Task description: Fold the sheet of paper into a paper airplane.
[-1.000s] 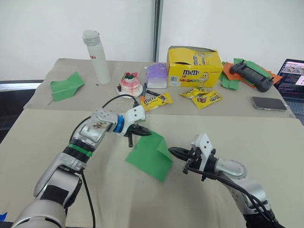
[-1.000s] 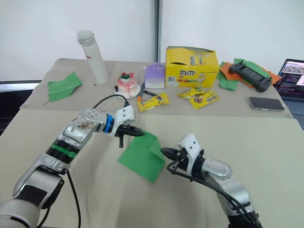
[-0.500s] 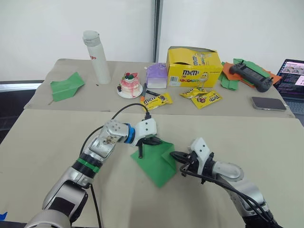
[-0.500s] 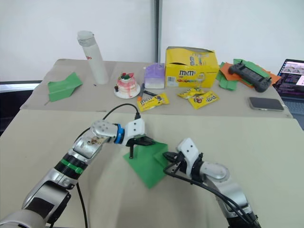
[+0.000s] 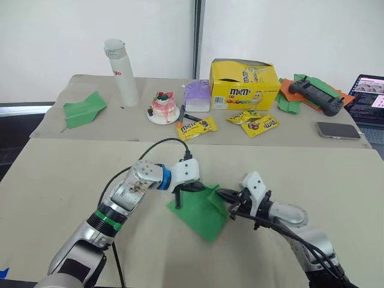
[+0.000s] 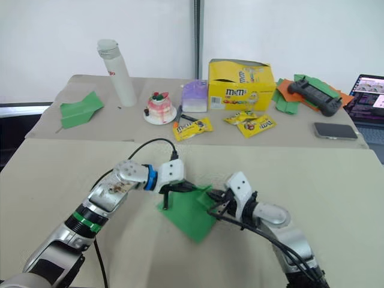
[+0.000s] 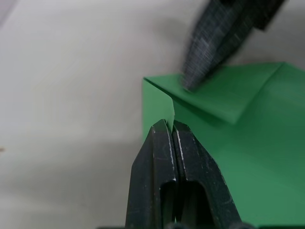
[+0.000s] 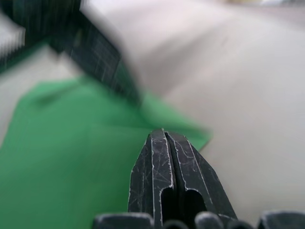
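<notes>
The sheet of paper (image 5: 201,209) is still partly raised off the beige surface (image 5: 54,180), much as it was a second ago, one corner folded over. The left gripper (image 7: 170,128) has come down onto its far edge, fingers pressed together on the paper. The right gripper (image 8: 164,138), fingers closed too, is at the sheet's right edge.

The two head views look forward and down over the bench (image 5: 54,174) from above, with the M&M's box (image 5: 245,85) at its far side. Each wrist view looks along its own fingers, close above the sheet of paper (image 7: 267,157). All views share that sheet.
</notes>
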